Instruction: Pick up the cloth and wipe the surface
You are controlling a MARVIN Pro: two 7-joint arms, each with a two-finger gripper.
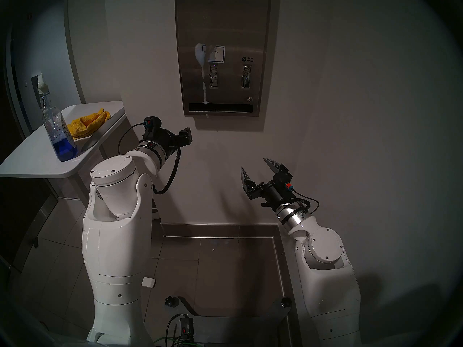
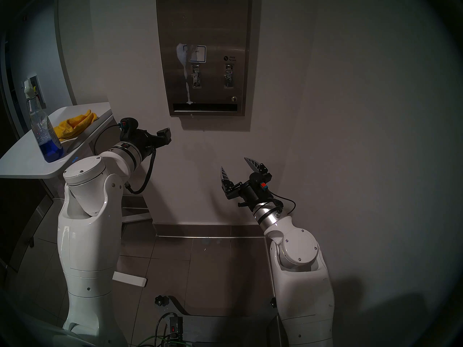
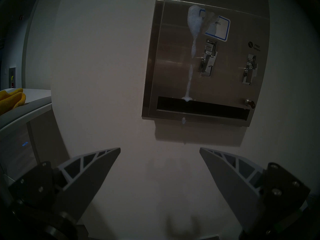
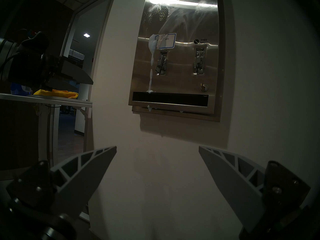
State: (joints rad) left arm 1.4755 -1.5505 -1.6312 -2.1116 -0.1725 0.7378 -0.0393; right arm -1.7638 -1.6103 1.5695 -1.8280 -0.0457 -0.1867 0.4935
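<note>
Both end effectors gape wide, empty; foam hides half the dispenser's label.

head pair high, facing down; both wrist views level toward the shared dispenser front.

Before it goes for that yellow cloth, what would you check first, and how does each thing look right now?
1. Left hand open and empty: ok.
2. Right hand open and empty: ok.
3. Cloth lying free on the white table, nothing on top: ok.
4. Spray bottle standing beside the cloth, near the reach path: not ok, could be knocked.
5. Foam streak visible on the steel dispenser front: ok.
6. How firmly the cloth can be gripped: cannot tell.
</note>
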